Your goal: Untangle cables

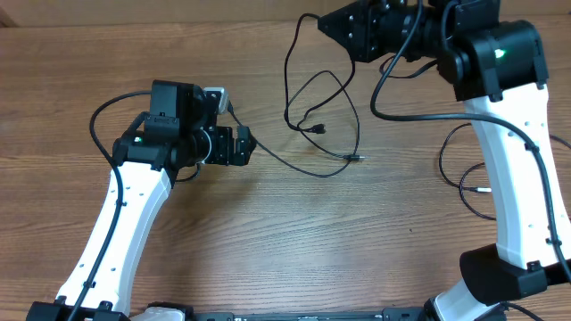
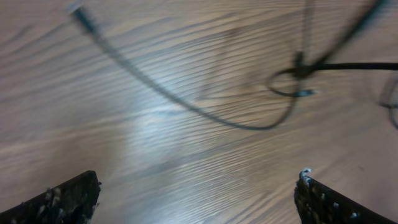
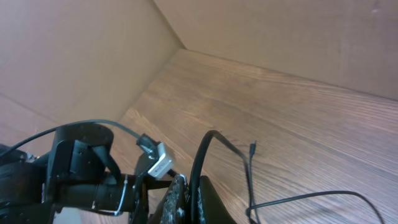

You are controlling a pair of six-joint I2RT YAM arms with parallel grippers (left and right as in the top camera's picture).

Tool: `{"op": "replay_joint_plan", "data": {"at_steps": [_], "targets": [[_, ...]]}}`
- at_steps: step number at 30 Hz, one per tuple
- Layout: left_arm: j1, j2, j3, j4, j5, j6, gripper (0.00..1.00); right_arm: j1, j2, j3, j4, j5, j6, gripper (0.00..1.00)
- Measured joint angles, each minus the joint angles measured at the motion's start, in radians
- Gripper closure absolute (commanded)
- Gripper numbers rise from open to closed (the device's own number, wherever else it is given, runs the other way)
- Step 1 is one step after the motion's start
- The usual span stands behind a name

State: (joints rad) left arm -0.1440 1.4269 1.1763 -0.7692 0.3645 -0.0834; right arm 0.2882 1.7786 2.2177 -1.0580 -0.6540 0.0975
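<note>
Thin black cables lie looped on the wooden table. One cable rises from the table into my right gripper, which is shut on it at the far edge; in the right wrist view the cable is pinched between the fingers. Its small plug rests on the table. A second strand curves from beside my left gripper to a plug tip. My left gripper is open and empty well above the table, with that strand ahead of it.
Another thin cable loop with a silver tip lies by the right arm's base side. Cardboard walls close the table's far edge. The left arm shows in the right wrist view.
</note>
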Motion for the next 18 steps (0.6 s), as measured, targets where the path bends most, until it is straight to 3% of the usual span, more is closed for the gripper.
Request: {"op": "replay_joint_plan", "data": {"at_steps": [5,18], "targets": [[0.0,0.0,0.0,0.024,0.087,0.087,0.01,0.035,0.0,0.0,0.0,0.0,-0.009,0.96],[-0.054,0.0,0.0,0.127,0.134,0.225,0.01,0.047,0.0,0.0,0.01,0.0,-0.016,0.96]]}}
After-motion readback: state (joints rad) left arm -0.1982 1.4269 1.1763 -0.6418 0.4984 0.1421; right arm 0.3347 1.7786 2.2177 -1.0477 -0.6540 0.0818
